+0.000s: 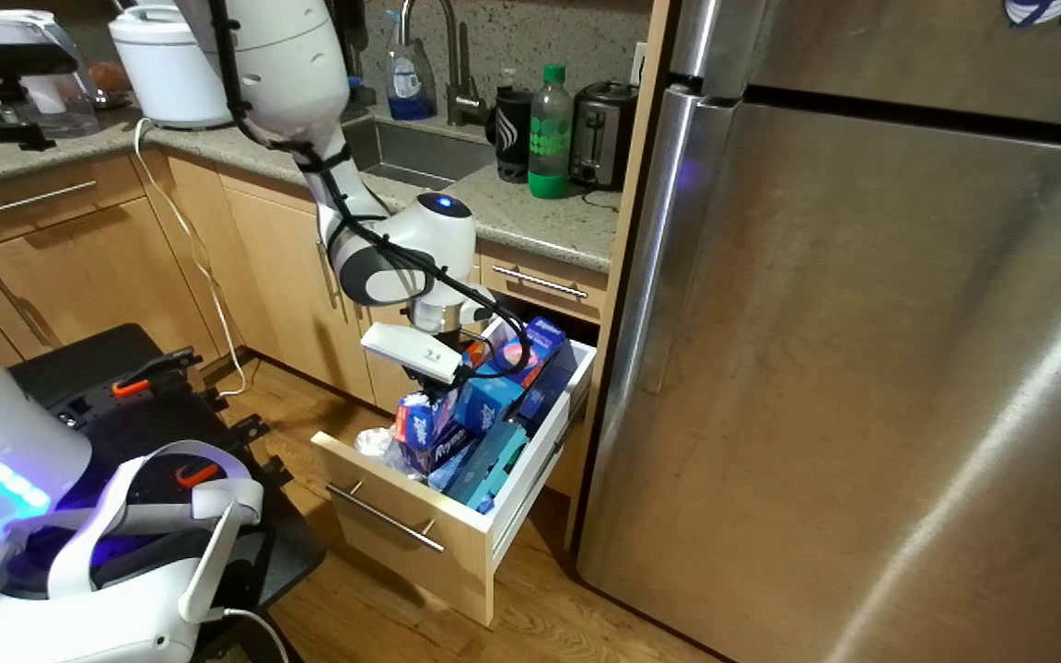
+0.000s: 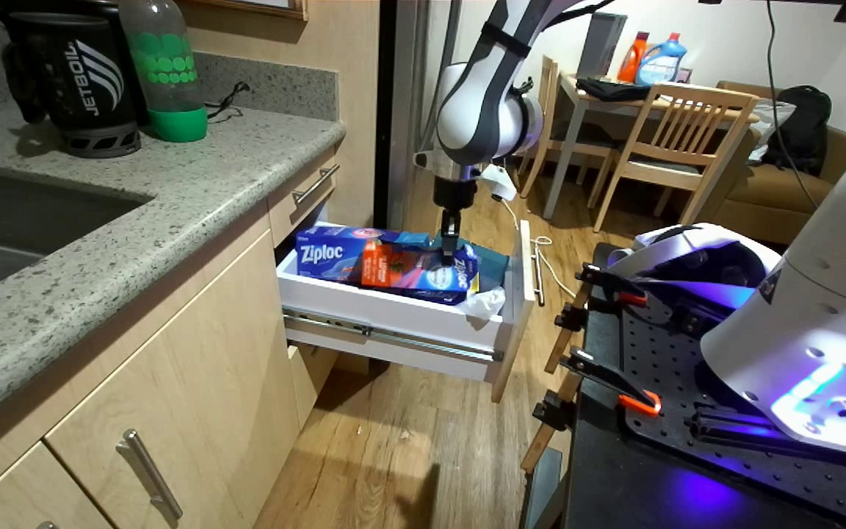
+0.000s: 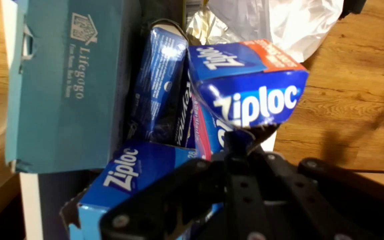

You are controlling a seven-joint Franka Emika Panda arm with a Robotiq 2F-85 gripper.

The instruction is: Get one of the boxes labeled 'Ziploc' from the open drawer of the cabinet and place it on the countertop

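Note:
In the wrist view, a blue Ziploc box (image 3: 255, 100) with an orange patch sits tilted, its upper side torn open. My gripper (image 3: 243, 151) is shut on the edge of that opening; the fingertips are partly lost in shadow. In both exterior views the gripper (image 2: 449, 253) points straight down into this box (image 2: 416, 266), which still rests among other cartons. Another Ziploc box (image 2: 327, 253) lies behind it, towards the cabinet (image 1: 282, 267). The drawer (image 1: 402, 539) is pulled out, its white side (image 2: 386, 294) showing. Above it runs the grey countertop (image 2: 276, 158).
A teal Lifegogo box (image 3: 65, 83), a Reynolds box (image 3: 183, 116) and a clear plastic bag (image 3: 298, 26) share the drawer. The steel fridge (image 1: 862, 368) stands close beside it. A green bottle (image 1: 549, 133), black mug (image 1: 512, 133) and toaster (image 1: 604, 138) occupy the countertop near the sink (image 1: 420, 157).

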